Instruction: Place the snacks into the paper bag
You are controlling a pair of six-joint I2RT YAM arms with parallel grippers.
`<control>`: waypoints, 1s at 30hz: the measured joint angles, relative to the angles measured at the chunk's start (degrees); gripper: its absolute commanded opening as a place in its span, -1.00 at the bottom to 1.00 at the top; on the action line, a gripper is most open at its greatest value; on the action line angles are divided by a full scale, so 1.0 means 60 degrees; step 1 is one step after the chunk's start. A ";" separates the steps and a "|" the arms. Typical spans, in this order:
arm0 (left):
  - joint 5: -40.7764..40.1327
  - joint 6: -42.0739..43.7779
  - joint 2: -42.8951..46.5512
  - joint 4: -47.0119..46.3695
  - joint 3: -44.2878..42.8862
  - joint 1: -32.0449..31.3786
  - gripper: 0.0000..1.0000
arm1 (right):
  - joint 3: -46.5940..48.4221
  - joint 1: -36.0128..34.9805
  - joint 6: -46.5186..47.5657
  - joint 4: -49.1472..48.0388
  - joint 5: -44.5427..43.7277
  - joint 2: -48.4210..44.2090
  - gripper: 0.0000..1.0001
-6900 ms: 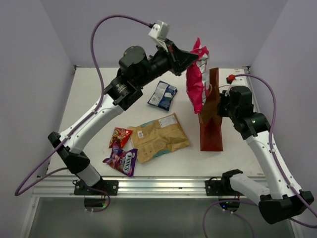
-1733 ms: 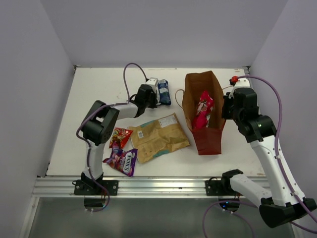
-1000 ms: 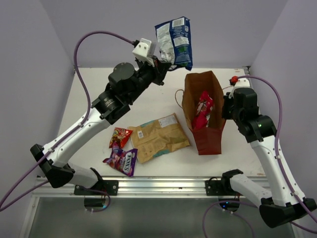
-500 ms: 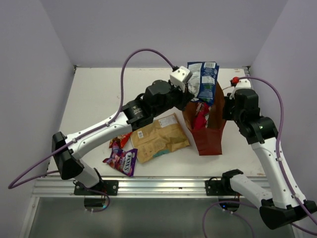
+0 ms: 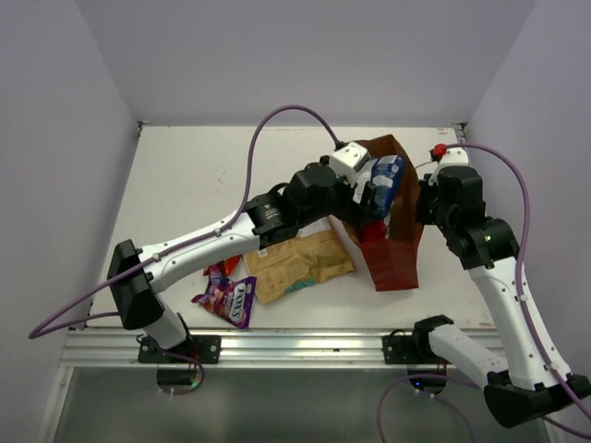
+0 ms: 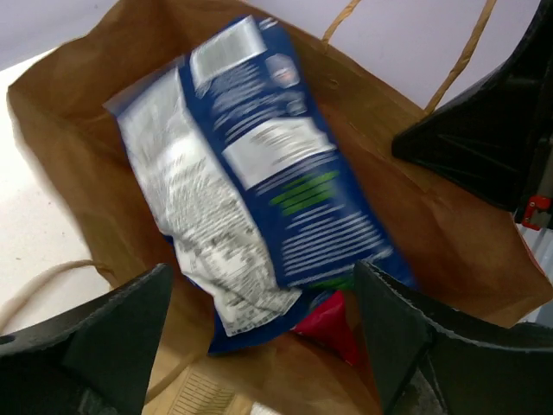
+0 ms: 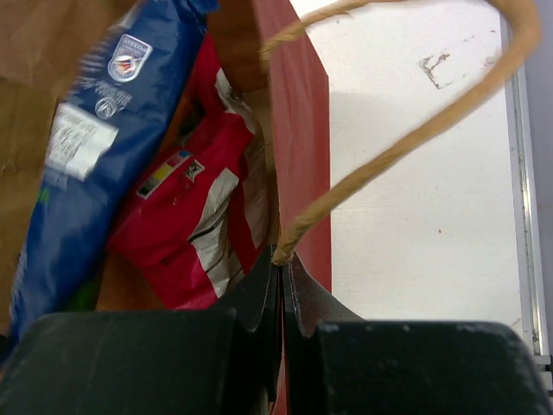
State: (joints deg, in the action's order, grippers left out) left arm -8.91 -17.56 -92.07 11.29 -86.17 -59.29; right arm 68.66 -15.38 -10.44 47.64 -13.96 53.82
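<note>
The paper bag stands open at the right of the table, red-brown outside and kraft inside. My left gripper hangs over its mouth, open, with nothing between its fingers. The blue-and-white packet lies loose inside the bag, on top of the pink-and-white packet. My right gripper is shut on the bag's right wall where the string handle is fixed. The tan kraft pouch and the purple FOX'S packet lie on the table. The small red-orange packet is mostly hidden under my left arm.
The left arm stretches across the table's middle, over the packets, to the bag. A string handle sticks out over the white table from the left rim of the bag. A metal rail runs along the near edge, and purple walls close in the sides.
My left arm came down from high up to the bag's mouth with the blue-and-white packet. Its gripper then opened and the packet dropped into the bag. The right arm has not moved.
</note>
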 measured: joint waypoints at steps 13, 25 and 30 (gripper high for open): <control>-0.0922 0.0095 0.1122 0.0270 -0.0747 -0.0189 1.00 | 0.0000 0.0000 0.0000 0.0000 0.0000 0.0015 -1.00; -0.6102 -0.3468 0.4459 0.3235 0.2903 -0.0186 1.00 | 0.0000 0.0000 0.0000 -0.0004 0.0000 0.0029 -1.00; -0.6284 -0.5628 0.2517 0.5861 0.3799 -0.0113 1.00 | 0.0000 0.0000 0.0000 -0.0004 0.0025 0.0025 -1.00</control>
State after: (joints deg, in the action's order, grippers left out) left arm -46.61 -51.33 -76.97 46.46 -63.37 -59.96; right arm 68.66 -15.38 -10.44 47.62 -13.80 53.98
